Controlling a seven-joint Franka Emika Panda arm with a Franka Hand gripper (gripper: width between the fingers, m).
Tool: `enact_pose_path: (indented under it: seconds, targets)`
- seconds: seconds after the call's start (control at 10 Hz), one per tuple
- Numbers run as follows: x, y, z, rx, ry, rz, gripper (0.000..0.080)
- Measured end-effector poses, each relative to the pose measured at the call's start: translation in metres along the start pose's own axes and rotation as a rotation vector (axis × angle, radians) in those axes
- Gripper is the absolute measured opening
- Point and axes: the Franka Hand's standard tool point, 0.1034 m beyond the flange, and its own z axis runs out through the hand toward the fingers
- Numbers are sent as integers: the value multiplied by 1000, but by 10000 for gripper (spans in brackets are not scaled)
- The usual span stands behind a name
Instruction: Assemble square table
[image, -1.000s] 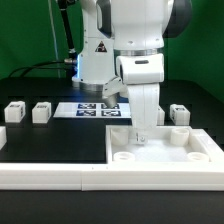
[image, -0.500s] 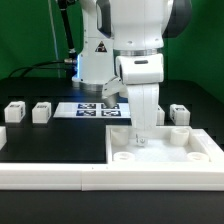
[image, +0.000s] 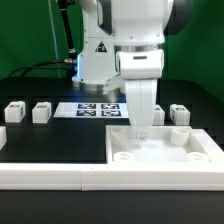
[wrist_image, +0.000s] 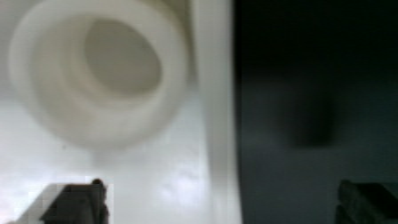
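**Wrist nudged upward, fingers kept low at the slab's far rim!**
Exterior view: the gripper (image: 140, 131) had lifted slightly over the square table slab (image: 165, 152), with the loose legs (image: 42, 111) waiting behind. Wrist view: the fingers (wrist_image: 71, 203) stood spread astride the rim beside a corner hole (wrist_image: 107, 65), pinching nothing.

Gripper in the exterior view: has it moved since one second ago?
Yes. The gripper has risen a little above the slab, with no sideways shift against the marker board.
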Motion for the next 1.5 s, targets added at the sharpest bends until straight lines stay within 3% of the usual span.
enact_pose_path:
  seconds: [0.1,0.5,0.7,0.8,1.1,1.3,1.5]
  targets:
    - [9,-7,-11,-2,-10,70,649]
    - [44,-32,-31,-17,-11,477,649]
    - [65,-40,-32,-20,-5,635,649]
    - [61,-35,-28,-35,28,705,649]
    - [69,-40,-28,-12,35,1026,649]
    - [95,-63,-25,22,9,1229,649]
    - [99,-69,-22,40,-3,1292,649]
